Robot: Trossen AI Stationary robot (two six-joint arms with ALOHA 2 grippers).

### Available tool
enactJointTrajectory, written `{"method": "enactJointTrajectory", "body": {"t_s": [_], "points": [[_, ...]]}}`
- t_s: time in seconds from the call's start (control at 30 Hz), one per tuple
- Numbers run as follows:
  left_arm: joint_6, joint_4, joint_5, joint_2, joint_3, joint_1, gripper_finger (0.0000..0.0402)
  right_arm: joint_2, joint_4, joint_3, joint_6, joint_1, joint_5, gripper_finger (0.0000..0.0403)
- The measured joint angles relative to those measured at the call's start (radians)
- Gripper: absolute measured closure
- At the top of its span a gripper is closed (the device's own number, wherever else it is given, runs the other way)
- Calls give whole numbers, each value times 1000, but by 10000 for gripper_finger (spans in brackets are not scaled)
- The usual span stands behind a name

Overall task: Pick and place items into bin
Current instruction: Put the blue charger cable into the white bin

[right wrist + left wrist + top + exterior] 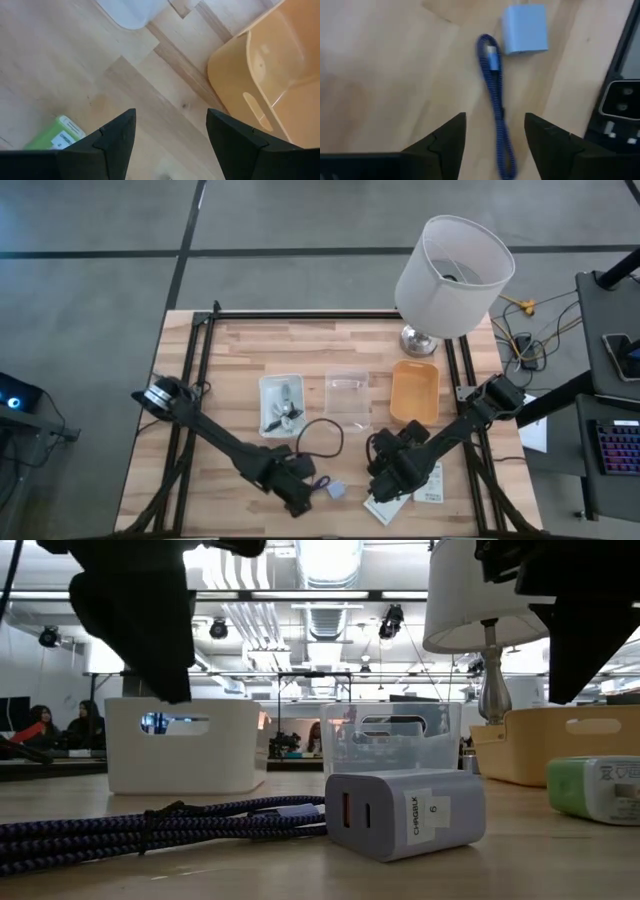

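Note:
A braided blue-and-dark cable (pixel 496 102) lies on the wood, one plug end beside a small lavender-blue charger block (pixel 525 29). Both also show in the low view, the cable (pixel 150 830) and the block (pixel 405 812). My left gripper (pixel 495 117) is open near the table's front edge (pixel 303 498), a finger on either side of the cable, above it. My right gripper (pixel 171 112) is open and empty over bare wood (pixel 385 478). A small green piece (pixel 55 137) lies near it. Flat white packets (pixel 428 485) lie at the front right.
Three bins stand in a row mid-table: a white bin (pixel 280 385) holding a few items, a clear bin (pixel 347 395) and an orange bin (pixel 414 390). A lamp (pixel 450 275) stands behind the orange bin. A black cable loop (pixel 322 438) sticks out from my left arm in front of the bins.

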Motion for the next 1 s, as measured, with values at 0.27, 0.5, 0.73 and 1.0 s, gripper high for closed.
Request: {"method": "enactJointTrajectory", "body": {"t_s": [0.27, 0.5, 0.73, 1.0], "points": [[-70, 4, 107, 100, 49, 0, 199, 0, 0, 0, -12, 10, -32, 174], [-88, 0, 70, 118, 47, -9, 198, 0, 1, -2, 5, 21, -39, 174], [-95, 2, 47, 129, 38, -10, 198, 0, 1, -3, 10, 29, -42, 174], [-95, 24, 32, 179, 57, -30, 199, 0, 1, -4, 11, 30, -44, 174]]}}
